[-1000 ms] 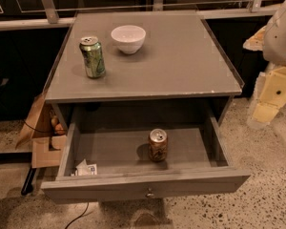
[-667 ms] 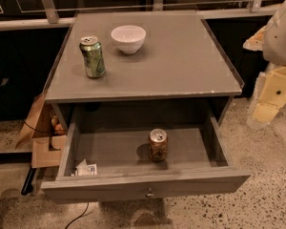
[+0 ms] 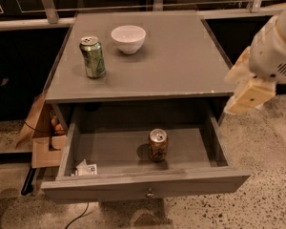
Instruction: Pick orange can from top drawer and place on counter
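Observation:
The orange can (image 3: 158,145) stands upright in the open top drawer (image 3: 145,187), near the middle and slightly right. It is brownish-orange with a silver pull-tab top. The counter (image 3: 171,61) is the flat grey top of the cabinet above the drawer. My gripper (image 3: 250,97) is at the right edge of the view, beside the cabinet's right front corner. It is higher than the drawer and well apart from the orange can. It holds nothing that I can see.
A green can (image 3: 93,57) and a white bowl (image 3: 128,38) stand on the left half of the counter. A small white paper packet (image 3: 86,168) lies in the drawer's front left corner. A cardboard box (image 3: 43,137) sits on the floor to the left.
My arm has moved a little to the left, closer to the cabinet's right side. The cans, bowl and drawer have not moved.

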`<state>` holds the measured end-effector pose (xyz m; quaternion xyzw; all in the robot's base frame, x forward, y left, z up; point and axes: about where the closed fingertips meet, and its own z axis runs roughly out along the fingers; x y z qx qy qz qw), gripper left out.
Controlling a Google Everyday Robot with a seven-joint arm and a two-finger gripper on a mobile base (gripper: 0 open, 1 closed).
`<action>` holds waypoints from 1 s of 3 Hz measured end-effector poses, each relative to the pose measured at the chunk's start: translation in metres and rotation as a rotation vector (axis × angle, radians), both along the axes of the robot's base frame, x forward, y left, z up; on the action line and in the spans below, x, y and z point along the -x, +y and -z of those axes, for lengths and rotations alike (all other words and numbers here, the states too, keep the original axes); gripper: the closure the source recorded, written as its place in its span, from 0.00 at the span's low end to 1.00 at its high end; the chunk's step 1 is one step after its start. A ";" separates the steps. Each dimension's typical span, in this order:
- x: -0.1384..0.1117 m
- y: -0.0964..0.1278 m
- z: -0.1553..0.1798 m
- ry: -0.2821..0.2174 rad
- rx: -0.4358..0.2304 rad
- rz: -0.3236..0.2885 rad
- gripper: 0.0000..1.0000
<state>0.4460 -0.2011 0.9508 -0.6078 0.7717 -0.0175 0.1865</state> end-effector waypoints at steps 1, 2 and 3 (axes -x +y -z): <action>-0.010 0.014 0.033 -0.019 -0.088 -0.002 0.69; -0.023 0.030 0.075 -0.023 -0.200 0.015 0.93; -0.036 0.057 0.121 -0.026 -0.320 0.028 1.00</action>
